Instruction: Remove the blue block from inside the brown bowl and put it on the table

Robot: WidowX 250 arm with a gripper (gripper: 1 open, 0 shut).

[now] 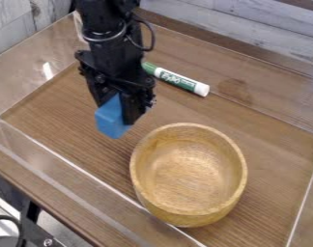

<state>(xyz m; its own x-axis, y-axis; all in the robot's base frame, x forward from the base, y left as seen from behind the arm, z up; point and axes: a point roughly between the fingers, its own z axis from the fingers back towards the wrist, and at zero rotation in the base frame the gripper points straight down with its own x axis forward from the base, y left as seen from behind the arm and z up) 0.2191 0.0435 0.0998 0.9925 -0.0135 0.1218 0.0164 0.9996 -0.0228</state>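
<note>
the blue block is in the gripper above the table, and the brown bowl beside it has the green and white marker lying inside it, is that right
Not quite: the marker lies on the table, outside the brown bowl, as the camera view shows. The rest holds.

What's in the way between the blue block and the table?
Nothing that I can see. The fingers hold the block out of the bowl, beside it, with only bare table showing around the block.
</note>
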